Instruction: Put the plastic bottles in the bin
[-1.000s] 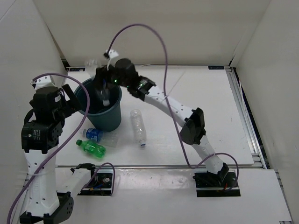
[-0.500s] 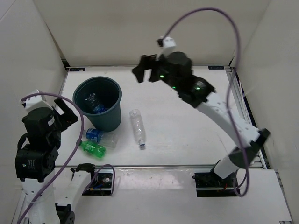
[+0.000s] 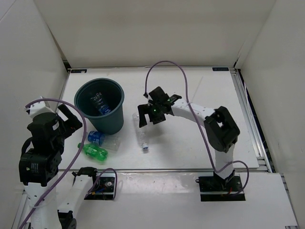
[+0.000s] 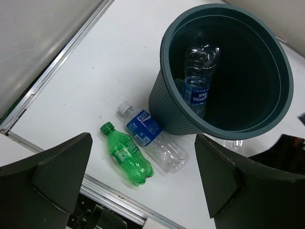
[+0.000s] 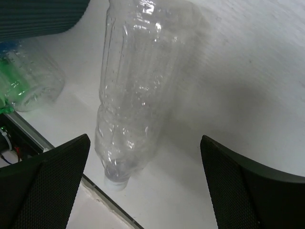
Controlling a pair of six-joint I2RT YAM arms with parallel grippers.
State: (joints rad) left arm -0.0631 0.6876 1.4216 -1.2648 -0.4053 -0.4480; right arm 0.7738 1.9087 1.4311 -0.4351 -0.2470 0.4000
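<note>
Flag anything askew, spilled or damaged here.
Nothing spilled or broken. The round dark teal plastic bin stands upright, one clear bottle inside. Outside it, lying flat: bright green plastic bottle, blue-labelled clear bottle and a plain clear bottle.

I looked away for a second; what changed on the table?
The right gripper let a bottle drop into the bin, swung up and away, then came down over the clear bottle beside it, fingers open. The left arm drew back a little. Bin, green bottle and blue-labelled bottle stayed put.

White table (image 3: 200,90), plain white walls (image 3: 152,33) on three sides, metal rail (image 3: 251,119) along the right edge, even light.
</note>
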